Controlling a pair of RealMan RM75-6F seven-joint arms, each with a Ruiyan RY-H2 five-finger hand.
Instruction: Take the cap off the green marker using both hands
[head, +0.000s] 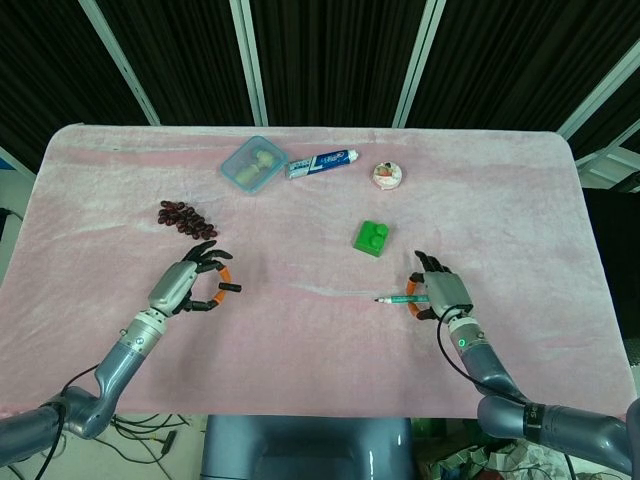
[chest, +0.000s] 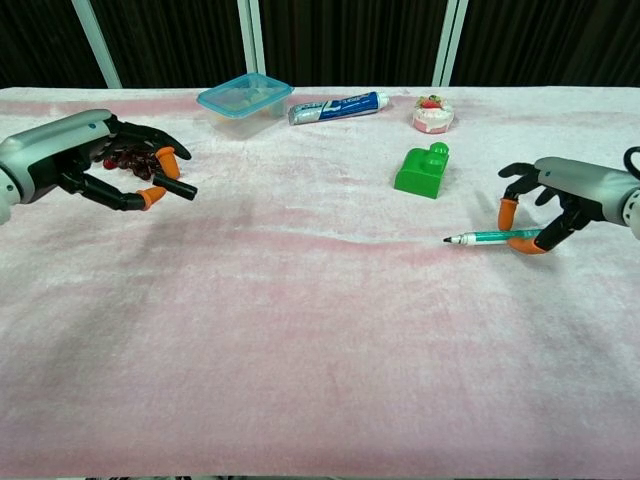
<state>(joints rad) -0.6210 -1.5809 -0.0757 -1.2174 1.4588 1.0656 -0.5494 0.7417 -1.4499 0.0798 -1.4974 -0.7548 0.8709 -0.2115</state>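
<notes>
Your left robot hand (head: 190, 284) pinches the black cap (head: 229, 290), right robot hand (head: 440, 296) holds the uncapped green marker (head: 398, 298), well apart.

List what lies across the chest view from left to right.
Left hand holding the black cap → blue container → toothpaste tube → green block → green marker → right hand.

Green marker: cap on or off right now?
Off. The green marker shows its bare dark tip while the right robot hand holds it; the left robot hand holds the black cap far away.
</notes>
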